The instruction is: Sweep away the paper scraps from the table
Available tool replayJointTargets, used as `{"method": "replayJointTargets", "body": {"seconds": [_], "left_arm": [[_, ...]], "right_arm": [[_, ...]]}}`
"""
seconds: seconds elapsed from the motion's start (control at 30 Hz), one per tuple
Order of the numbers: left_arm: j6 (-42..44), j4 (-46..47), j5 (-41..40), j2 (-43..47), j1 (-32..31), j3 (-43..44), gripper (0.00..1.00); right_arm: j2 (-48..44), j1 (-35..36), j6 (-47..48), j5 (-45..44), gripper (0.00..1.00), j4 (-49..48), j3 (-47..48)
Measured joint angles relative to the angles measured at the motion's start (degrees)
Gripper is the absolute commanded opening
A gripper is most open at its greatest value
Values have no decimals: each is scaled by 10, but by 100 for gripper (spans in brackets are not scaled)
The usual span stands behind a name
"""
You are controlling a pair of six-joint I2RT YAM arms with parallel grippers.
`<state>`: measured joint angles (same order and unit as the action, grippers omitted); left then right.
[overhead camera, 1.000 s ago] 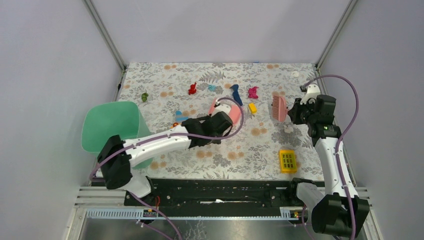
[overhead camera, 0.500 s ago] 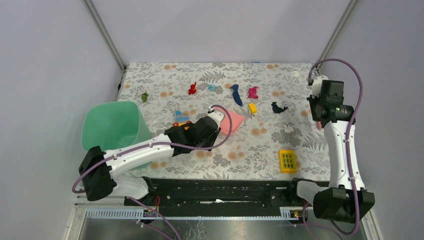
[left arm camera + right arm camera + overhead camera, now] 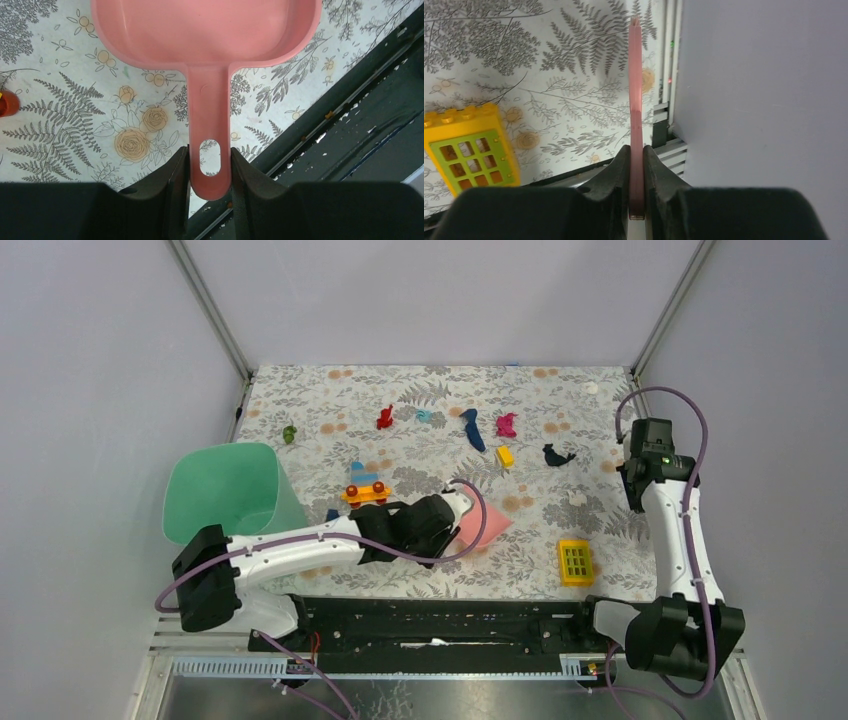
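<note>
Tally for the table. Six small toys: one green near the left edge, then one red, one teal, one magenta and two navy toward the far edge. Two yellow blocks: one small, one gridded by the near right corner. Two white bits toward the right edge, kind not discernible. One wheeled toy. One blue piece, too small to identify. One dustpan, one brush, one bin at the left edge.
</note>
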<state>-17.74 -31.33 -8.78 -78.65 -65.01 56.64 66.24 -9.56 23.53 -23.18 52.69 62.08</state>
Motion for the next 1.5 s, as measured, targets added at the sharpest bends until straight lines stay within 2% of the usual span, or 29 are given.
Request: {"method": "replayJointTargets", "body": {"seconds": [0.13, 0.47, 0.77, 1.07, 1.27, 1.5], "left_arm": [[5, -8, 5, -3, -3, 0, 0], [27, -13, 7, -10, -7, 2, 0], [54, -37, 37, -81, -10, 47, 0], [91, -90, 66, -169, -11, 165, 0], [120, -130, 67, -244, -11, 259, 0], [130, -167, 69, -306, -9, 303, 0]], "right_arm": [[23, 0, -15, 33, 0, -2, -17], [49, -1, -54, 242, 0, 2, 20], [76, -1, -64, 395, 0, 12, 52], [72, -1, -7, 390, 0, 33, 171], [102, -1, 26, 366, 0, 14, 181], [187, 36, 21, 325, 0, -17, 163]]}}
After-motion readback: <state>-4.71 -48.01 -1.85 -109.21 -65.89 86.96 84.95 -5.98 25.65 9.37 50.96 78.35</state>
